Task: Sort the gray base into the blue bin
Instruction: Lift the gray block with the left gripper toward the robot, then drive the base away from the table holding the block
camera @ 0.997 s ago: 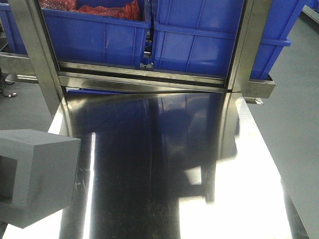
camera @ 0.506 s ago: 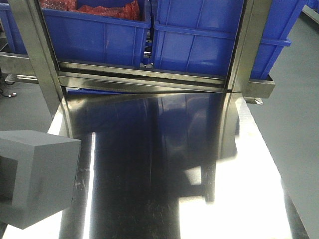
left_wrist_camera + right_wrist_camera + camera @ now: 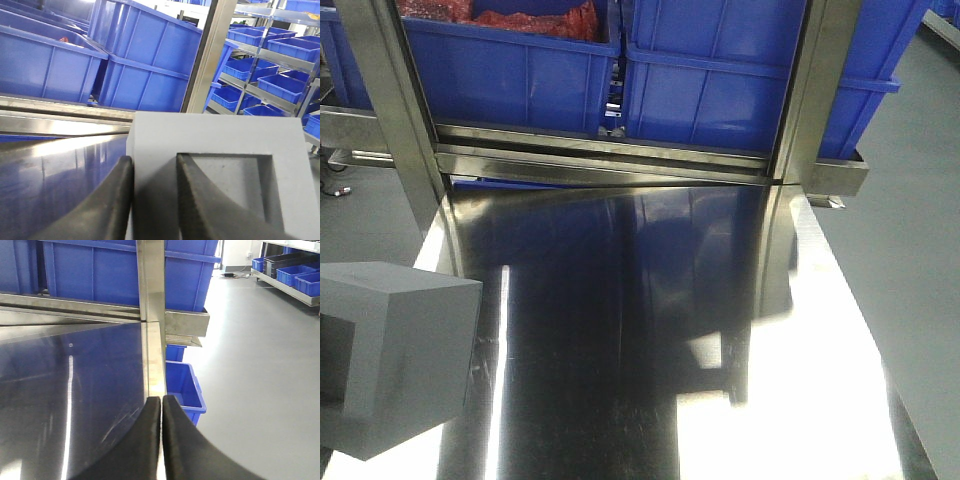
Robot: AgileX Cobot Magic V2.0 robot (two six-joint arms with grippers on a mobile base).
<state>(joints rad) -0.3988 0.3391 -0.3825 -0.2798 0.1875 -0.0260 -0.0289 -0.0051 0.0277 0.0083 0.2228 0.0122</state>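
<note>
Bright, even light fell from above. The steel worktop [image 3: 650, 330] mirrored it: white glare burned out its near right part, a thin bright streak ran down its left side by the base [image 3: 390, 360], and its middle was dark. Close to the lens, the left tool [image 3: 154, 167] and right tool [image 3: 161, 402] looked black and blurred; the backgrounds were sharp.

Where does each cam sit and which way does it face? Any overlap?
Front-facing: above the near end, looking forward and down over the steel table to the blue bins; gray base lower left; no arm shows.
Left wrist: behind the left gripper, looking along its fingers, which pinch the gray base's wall.
Right wrist: behind the right gripper, shut and empty, looking along the table's right edge past a steel post.
Shared: front and left wrist both show the gray base; all show table and bins.
</note>
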